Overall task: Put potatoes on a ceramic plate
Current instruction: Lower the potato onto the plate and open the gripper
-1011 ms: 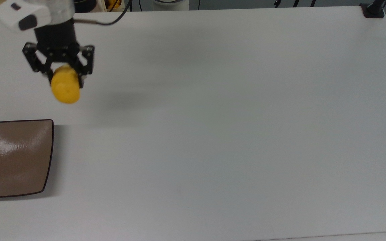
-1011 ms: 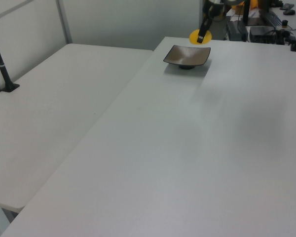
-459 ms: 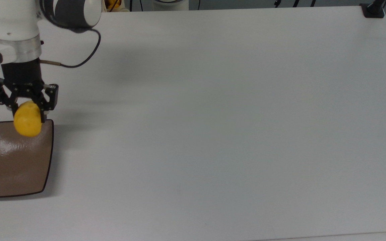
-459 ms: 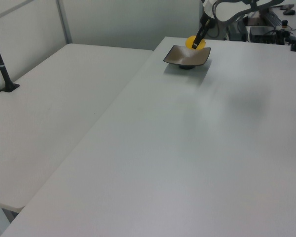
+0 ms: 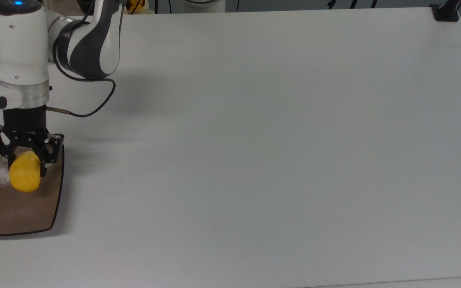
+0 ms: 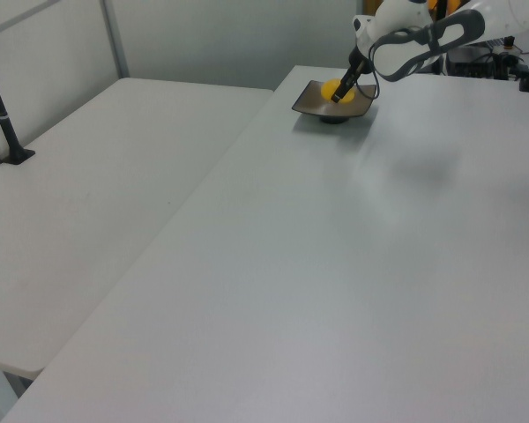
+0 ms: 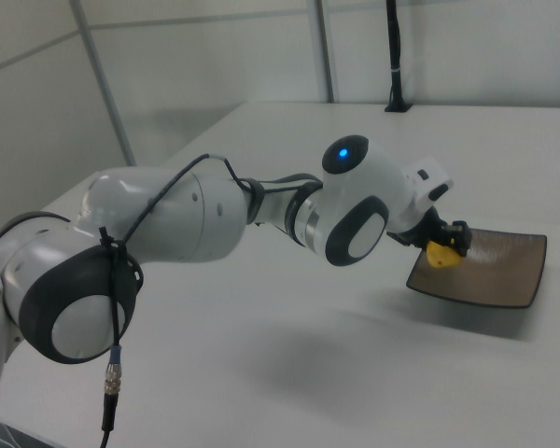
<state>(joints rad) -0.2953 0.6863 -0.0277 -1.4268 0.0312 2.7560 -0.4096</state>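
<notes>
Gripper (image 5: 25,166) is clamped on the yellow potato (image 5: 24,176), fingers pinching it from both sides. The potato sits over the brown ceramic plate (image 5: 22,212), near the plate's edge closest to the arm; whether it touches the plate surface can't be told. In the top view the plate lies at the far left edge of the white table (image 5: 274,140). The left view puts potato (image 6: 331,89) and plate (image 6: 360,107) at the table's far end.
</notes>
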